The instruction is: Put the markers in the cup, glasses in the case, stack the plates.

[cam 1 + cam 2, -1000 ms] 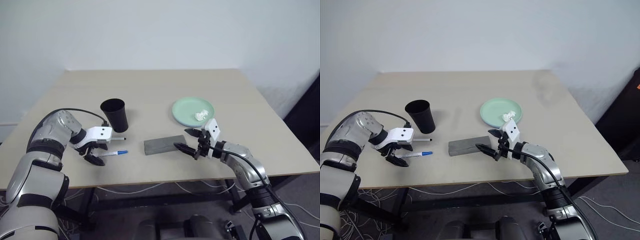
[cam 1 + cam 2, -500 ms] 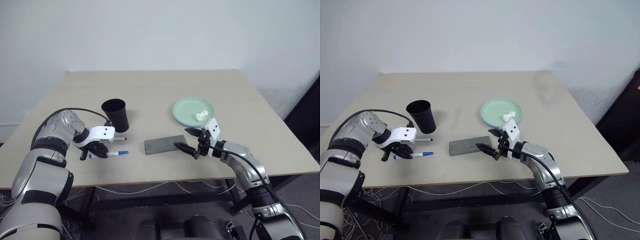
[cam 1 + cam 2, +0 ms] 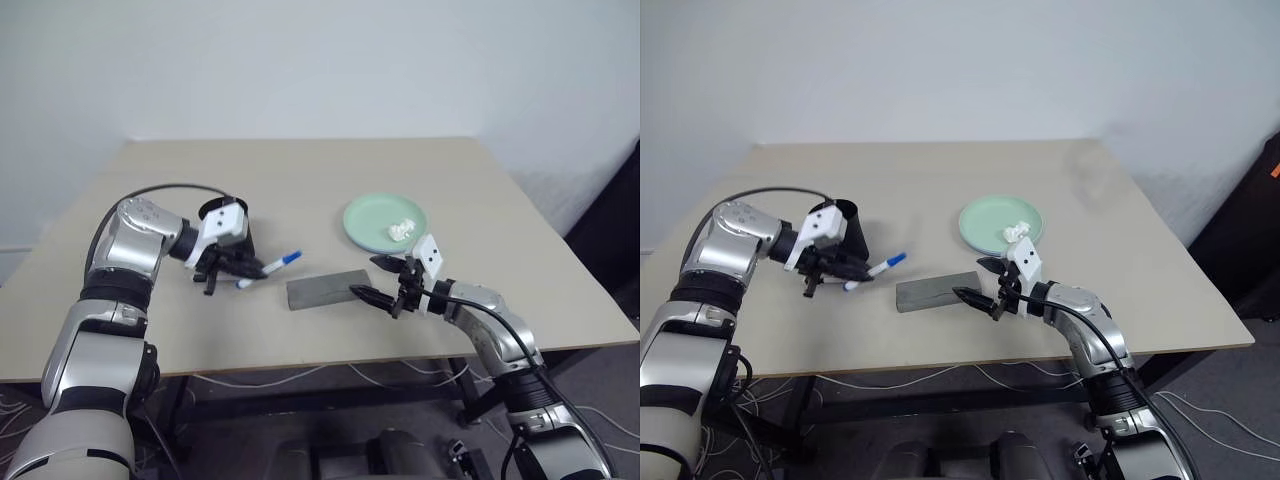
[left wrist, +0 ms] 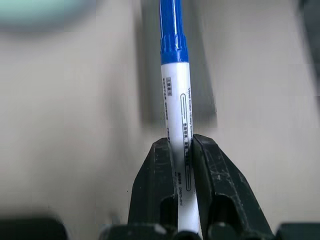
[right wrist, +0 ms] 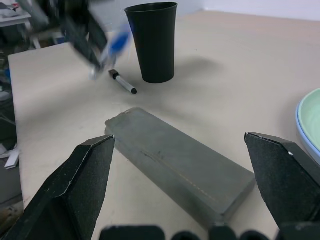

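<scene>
left gripper (image 4: 179, 150): clamped on the blue marker (image 3: 268, 268), held above the table (image 3: 300, 190) just beside the cup (image 3: 848, 231)
right gripper (image 3: 385, 280): fingers wide apart, near the end of the case (image 3: 322, 290)
black marker (image 5: 122, 83): lying on the table by the cup
plates (image 3: 365, 215): stacked, tissue (image 3: 403, 229) on top

The only lettering sits on the blue-capped marker (image 4: 177, 125): lines of blue print run lengthwise down its white barrel inside a thin blue outline, with a small dark block of characters just below the cap (all too small and blurred to read). No other label, brand, number or sign is legible.
</scene>
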Tool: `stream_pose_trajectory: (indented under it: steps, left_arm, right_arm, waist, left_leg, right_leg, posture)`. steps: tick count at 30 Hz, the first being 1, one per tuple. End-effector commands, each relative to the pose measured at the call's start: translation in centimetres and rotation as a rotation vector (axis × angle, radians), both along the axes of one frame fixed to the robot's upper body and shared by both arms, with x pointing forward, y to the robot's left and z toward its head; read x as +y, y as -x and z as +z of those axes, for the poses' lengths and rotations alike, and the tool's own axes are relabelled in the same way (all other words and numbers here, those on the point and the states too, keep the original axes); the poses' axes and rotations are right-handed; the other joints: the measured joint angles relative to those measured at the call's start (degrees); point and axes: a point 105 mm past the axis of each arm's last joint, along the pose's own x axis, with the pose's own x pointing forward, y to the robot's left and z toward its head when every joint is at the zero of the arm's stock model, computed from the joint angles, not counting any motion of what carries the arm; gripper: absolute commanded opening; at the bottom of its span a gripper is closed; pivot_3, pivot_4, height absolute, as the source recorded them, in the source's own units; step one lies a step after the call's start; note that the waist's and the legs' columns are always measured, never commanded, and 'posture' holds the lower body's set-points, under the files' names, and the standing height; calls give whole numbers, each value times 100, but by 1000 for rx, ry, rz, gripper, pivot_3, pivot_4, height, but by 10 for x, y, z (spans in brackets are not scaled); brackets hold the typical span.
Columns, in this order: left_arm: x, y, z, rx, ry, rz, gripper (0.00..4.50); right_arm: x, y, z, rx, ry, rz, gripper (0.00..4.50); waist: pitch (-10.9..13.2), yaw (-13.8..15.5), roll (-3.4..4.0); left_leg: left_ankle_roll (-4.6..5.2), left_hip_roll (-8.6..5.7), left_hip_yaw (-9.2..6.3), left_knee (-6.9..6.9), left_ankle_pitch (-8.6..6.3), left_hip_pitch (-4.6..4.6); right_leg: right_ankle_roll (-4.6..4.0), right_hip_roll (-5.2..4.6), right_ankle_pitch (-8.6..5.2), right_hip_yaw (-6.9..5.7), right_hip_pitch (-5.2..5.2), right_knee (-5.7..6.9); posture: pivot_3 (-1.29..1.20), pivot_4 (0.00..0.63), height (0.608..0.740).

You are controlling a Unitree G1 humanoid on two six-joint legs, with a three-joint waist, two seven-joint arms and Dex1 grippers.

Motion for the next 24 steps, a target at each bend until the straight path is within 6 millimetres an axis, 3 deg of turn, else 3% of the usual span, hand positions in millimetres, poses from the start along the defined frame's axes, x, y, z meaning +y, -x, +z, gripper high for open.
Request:
stream_pose_trajectory:
  steps: [1,3,5,7,12,16,24]
  left_arm:
    - [-18,-2,44,-91,200,9,71]
    - [-25,-17,70,-195,330,102,71]
    - [-19,-41,96,-376,442,287,71]
    - [-7,-56,102,-505,453,435,71]
    - [17,-71,99,-671,439,648,71]
    - [38,-76,79,-755,426,830,71]
    - [49,-75,50,-763,443,1003,71]
  right_arm:
    - [-1,-4,22,-68,-24,17,4500]
    - [-1,-5,22,-69,-22,17,4500]
    - [-1,-5,23,-70,-21,15,4500]
    - [-1,-5,23,-71,-21,14,4500]
    - [-1,-4,22,-70,-20,12,4500]
    - [-1,-4,22,-68,-15,11,4500]
    - [-1,-5,22,-68,-8,14,4500]
  waist:
    - [0,1,0]
    - [0,5,1]
    - [1,15,0]
    - [1,17,-1]
    - [0,21,0]
    - [0,40,0]
    - [-2,48,-8]
  left_leg:
    - [0,0,-2,0,0,0]
    - [0,0,-1,0,0,5]
    - [0,0,-4,4,0,8]
    - [0,0,-7,10,0,8]
    - [0,-2,3,1,0,17]
    - [0,-2,4,1,0,13]
    - [-1,-3,4,2,-1,7]
  right_leg:
    - [0,0,0,-2,1,0]
    - [0,1,0,-1,4,2]
    - [0,1,1,-3,8,3]
    - [7,1,6,-5,12,4]
    - [13,0,9,8,14,1]
    - [13,-2,9,6,13,-2]
    - [16,-4,13,1,13,-6]
  posture:
    - [0,0,740]
    - [0,0,740]
    - [0,0,740]
    - [0,0,740]
    - [0,0,740]
    - [0,0,740]
    - [0,0,740]
